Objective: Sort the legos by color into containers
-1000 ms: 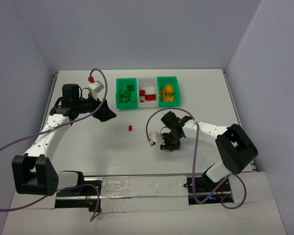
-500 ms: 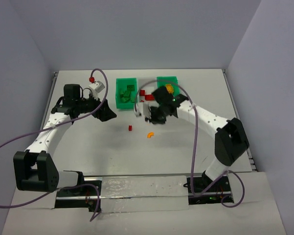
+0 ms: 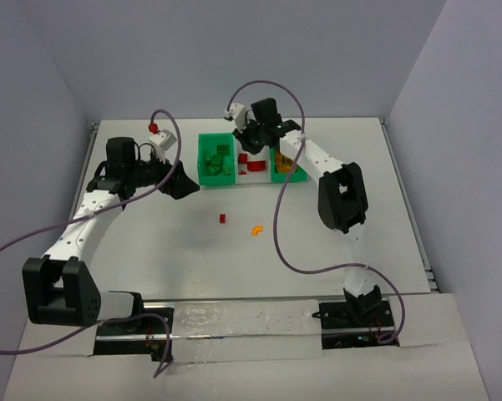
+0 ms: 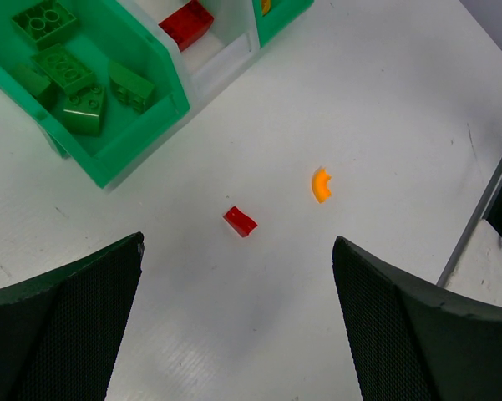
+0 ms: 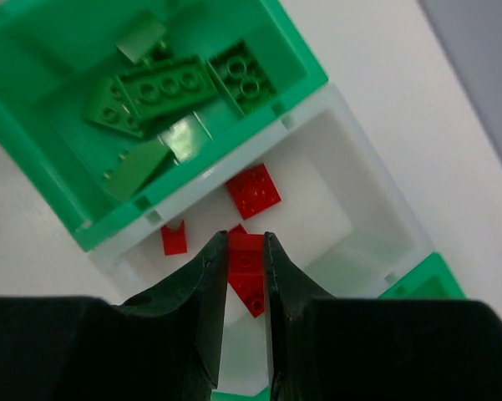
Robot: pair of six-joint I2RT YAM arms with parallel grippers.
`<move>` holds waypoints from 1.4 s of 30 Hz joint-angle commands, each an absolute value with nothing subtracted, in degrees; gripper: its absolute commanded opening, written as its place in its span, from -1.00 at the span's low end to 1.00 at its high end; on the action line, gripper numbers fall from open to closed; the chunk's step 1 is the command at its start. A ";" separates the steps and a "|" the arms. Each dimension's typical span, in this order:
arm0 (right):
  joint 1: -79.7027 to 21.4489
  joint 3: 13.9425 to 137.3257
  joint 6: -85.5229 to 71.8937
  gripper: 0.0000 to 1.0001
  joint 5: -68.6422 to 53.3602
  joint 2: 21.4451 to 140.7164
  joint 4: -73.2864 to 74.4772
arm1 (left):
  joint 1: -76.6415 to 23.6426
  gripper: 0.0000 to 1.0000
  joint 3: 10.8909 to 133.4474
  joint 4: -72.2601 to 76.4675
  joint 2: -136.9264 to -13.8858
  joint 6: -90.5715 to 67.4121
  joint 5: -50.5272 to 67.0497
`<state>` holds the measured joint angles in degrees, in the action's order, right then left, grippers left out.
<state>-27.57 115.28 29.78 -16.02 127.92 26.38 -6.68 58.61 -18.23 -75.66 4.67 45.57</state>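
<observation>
top view: a white surface (image 3: pixel 150 251) closed in by pale grey walls (image 3: pixel 234 50); containers (image 3: pixel 217 179) at upper centre, a loose red brick (image 3: pixel 222 219) and an orange half-disc (image 3: pixel 256 230) mid-frame.
left wrist: left gripper (image 4: pixel 238 242) jaws wide apart above both.
right wrist: right gripper (image 5: pixel 245 238) jaws clamped on a red lego (image 5: pixel 247 261) over the white bin (image 5: pixel 317 196).

White table (image 3: pixel 175 259): three joined bins (image 3: pixel 217 180) far middle; red brick (image 3: pixel 222 219), orange curved piece (image 3: pixel 256 229) loose nearer, apart.

End effector (image 5: pixel 246 244) with red brick (image 5: pixel 247 271) over white bin (image 5: pixel 313 188).
</observation>
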 commanded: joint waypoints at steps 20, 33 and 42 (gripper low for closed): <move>-29.99 92.50 59.04 0.25 -29.82 102.86 53.63 | -6.86 0.98 65.16 -21.87 -75.66 9.18 49.29; -38.71 78.87 55.30 0.17 -19.11 105.71 47.11 | -6.86 0.96 64.01 -21.47 -74.70 8.65 51.58; -39.90 77.43 50.89 0.18 -15.73 108.28 42.10 | -6.86 0.96 62.93 -20.39 -74.62 8.35 51.24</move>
